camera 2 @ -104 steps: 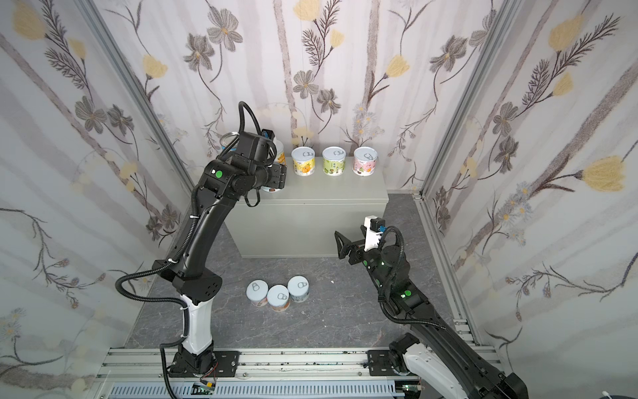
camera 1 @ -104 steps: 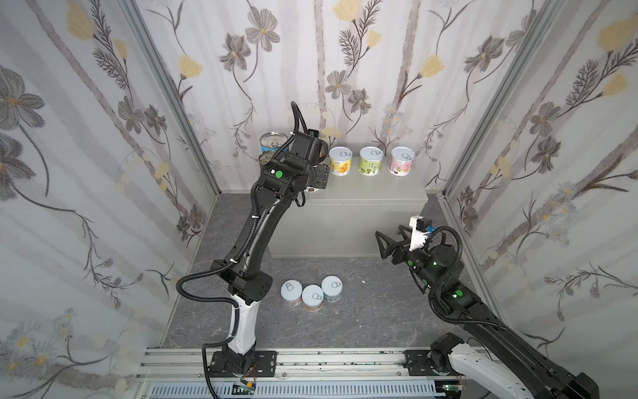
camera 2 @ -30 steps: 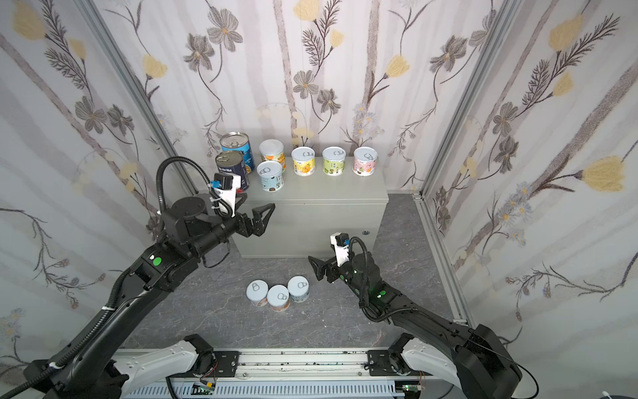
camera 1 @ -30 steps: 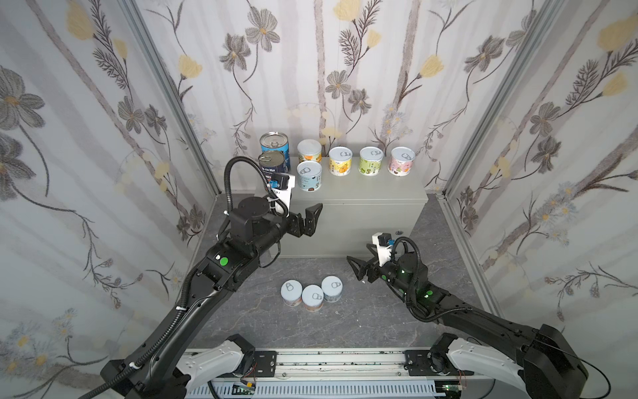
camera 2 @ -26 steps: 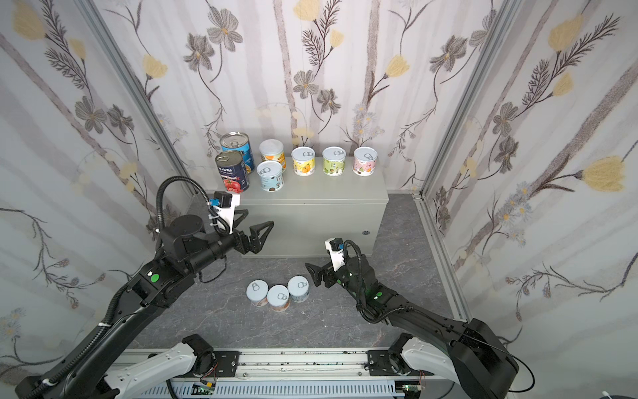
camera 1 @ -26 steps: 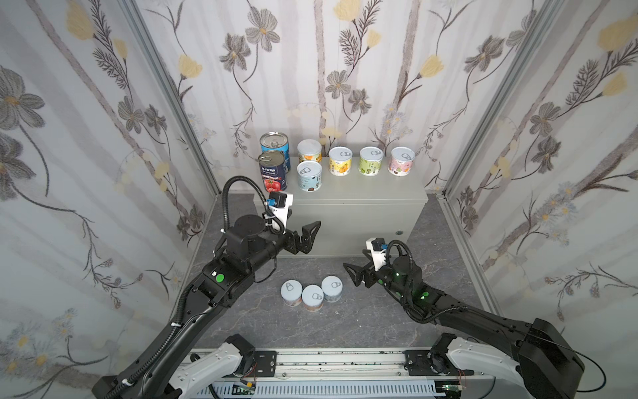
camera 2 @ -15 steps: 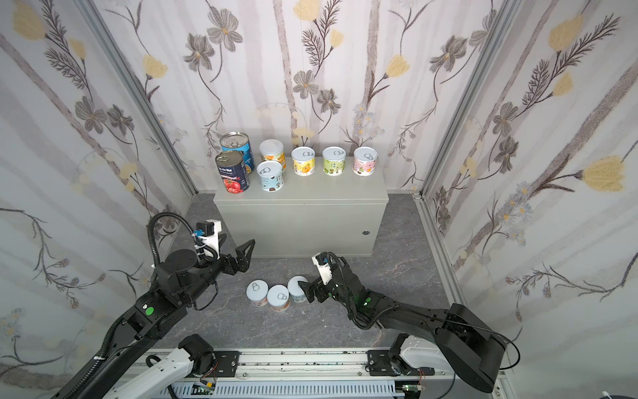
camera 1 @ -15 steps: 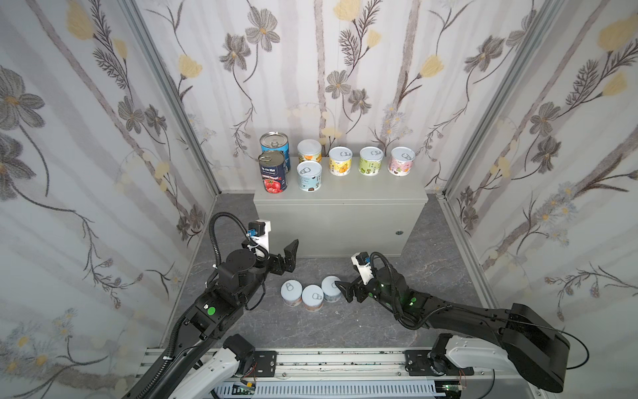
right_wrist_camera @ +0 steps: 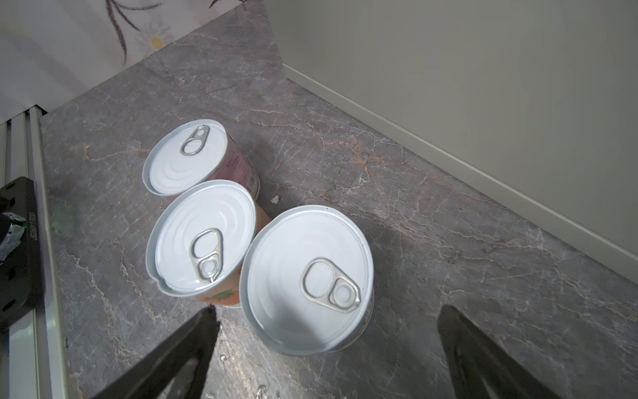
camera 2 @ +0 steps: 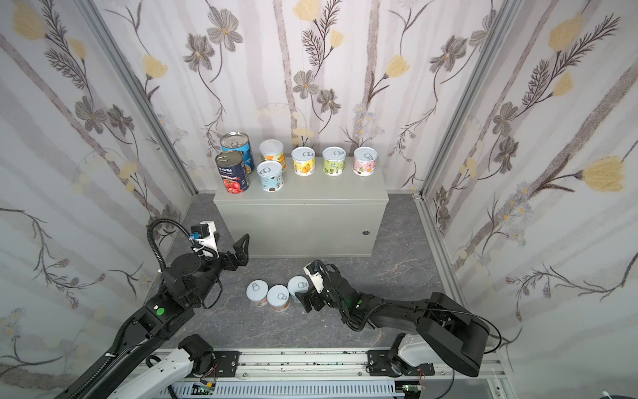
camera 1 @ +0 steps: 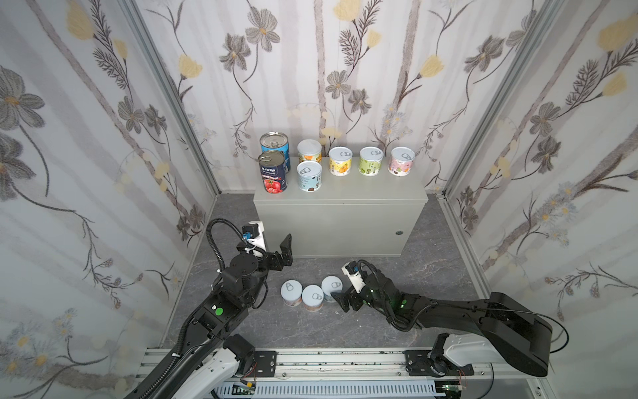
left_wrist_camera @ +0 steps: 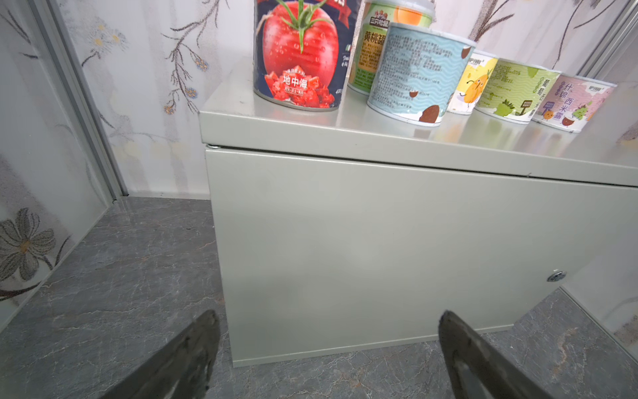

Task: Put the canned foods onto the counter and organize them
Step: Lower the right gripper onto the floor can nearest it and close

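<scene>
Both arms had dropped to floor level. The left gripper (camera 1: 278, 254) hung wide open and empty before the counter (camera 1: 340, 221), where seven cans (camera 1: 340, 165) stood. Three cans (camera 1: 312, 297) sat on the floor (camera 1: 431, 276), the nearest partly between the spread fingers (right_wrist_camera: 193, 345) of the right gripper (right_wrist_camera: 326, 316).

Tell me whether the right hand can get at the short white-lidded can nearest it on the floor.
Probably yes: the open right hand faces the short white-lidded metal can, with nothing lying between. The neighbouring white-lidded can close beside it may crowd one finger.
</scene>
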`<state>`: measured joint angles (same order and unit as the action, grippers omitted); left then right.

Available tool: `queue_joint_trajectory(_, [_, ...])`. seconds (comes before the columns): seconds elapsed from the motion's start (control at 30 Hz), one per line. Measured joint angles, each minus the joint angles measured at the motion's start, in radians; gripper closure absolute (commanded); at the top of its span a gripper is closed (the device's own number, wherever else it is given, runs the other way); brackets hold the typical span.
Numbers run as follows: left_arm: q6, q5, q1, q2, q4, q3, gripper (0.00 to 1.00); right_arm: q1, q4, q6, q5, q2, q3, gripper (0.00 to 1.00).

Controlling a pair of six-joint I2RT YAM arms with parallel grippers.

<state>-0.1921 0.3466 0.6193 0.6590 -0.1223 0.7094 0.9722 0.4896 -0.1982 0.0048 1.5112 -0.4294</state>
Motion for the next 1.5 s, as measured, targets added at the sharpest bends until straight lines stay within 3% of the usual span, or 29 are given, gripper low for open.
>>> queue_joint_trajectory(0.6, [-0.02,0.016,0.0,-0.02,0.013,-0.009,0.0,0.039,0.007,0.06,0.007,0.17,-0.109,0.0])
queue_joint_trajectory(1.0, [-0.021,0.024,0.0,-0.008,0.013,-0.016,0.0,0.04,-0.008,0.024,0.188,0.118,-0.063,0.0])
queue_joint_trajectory(1.27, [-0.024,0.023,0.0,0.011,0.013,-0.016,0.0,0.039,0.008,0.024,0.124,0.158,-0.084,0.0])
queue_joint_trajectory(1.5, [-0.024,0.023,0.0,0.005,0.013,-0.016,0.0,0.038,0.028,0.005,0.15,0.2,-0.094,0.0])
